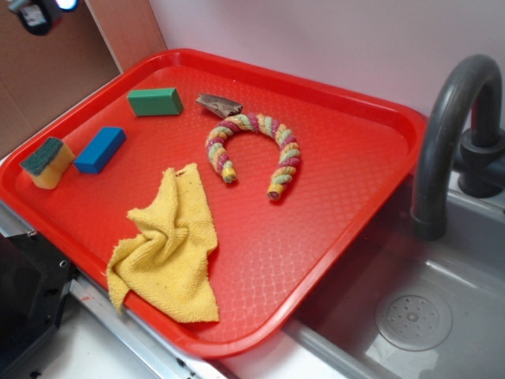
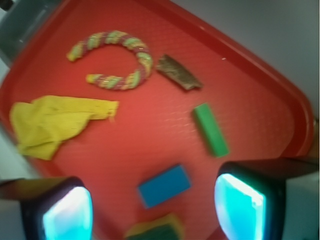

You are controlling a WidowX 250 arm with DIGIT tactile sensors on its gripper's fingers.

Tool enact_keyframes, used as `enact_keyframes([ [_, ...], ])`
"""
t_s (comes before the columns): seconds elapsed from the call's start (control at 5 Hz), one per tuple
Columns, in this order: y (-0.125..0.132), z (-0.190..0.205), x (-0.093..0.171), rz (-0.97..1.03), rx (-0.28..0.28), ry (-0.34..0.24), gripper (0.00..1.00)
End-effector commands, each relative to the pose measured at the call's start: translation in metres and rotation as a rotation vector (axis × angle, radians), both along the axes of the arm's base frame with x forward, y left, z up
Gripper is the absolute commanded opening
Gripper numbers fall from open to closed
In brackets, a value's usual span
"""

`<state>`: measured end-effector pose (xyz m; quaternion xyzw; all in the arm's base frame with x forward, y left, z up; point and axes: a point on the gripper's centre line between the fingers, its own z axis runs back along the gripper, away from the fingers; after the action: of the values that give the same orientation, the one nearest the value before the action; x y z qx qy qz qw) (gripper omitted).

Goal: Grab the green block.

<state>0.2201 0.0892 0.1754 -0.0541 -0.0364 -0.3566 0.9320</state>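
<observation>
The green block (image 1: 155,101) lies flat at the far left of the red tray (image 1: 339,197); in the wrist view it lies at centre right (image 2: 210,129). My gripper (image 2: 152,207) is open and empty, high above the tray, with its glowing cyan fingertips (image 2: 240,205) at the bottom of the wrist view. The green block is ahead of the right fingertip, apart from it. The blue block (image 2: 164,186) lies between the fingertips far below. In the exterior view only a bit of the arm (image 1: 35,12) shows at the top left corner.
On the tray lie a blue block (image 1: 100,149), a yellow sponge with a dark green top (image 1: 47,162), a yellow cloth (image 1: 170,245), a curved braided rope toy (image 1: 256,150) and a brown piece (image 1: 219,104). A grey faucet (image 1: 446,134) and sink (image 1: 410,316) are to the right.
</observation>
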Motion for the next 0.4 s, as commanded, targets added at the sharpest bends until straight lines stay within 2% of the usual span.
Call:
enact_keyframes([
  [0.0,0.004,-0.024,0.05,-0.101,0.175,-0.053,1.0],
  [0.2,0.01,-0.038,0.062,-0.101,0.193,-0.038,1.0],
])
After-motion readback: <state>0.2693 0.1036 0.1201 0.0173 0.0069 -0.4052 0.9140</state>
